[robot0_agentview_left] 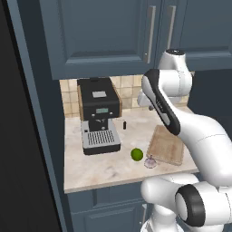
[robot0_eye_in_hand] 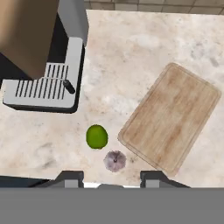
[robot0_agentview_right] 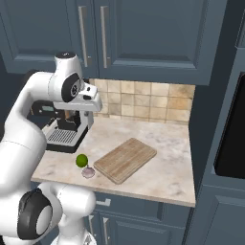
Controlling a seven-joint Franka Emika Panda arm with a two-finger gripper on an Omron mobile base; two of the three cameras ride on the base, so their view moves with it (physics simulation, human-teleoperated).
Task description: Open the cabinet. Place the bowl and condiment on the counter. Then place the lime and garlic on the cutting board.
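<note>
Cabinet (robot0_agentview_right: 143,33) doors shut; lime (robot0_eye_in_hand: 96,136), garlic (robot0_eye_in_hand: 115,161) on desk (robot0_eye_in_hand: 131,52) beside cutting board (robot0_eye_in_hand: 173,116); jaws apart, empty, above them.

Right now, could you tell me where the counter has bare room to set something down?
The counter is bare right of the cutting board and behind it, up to the tan tiles. The board's top is bare too. It is crowded at the front left: the lime and garlic lie by the board's corner, and the coffee machine fills the left end.
</note>
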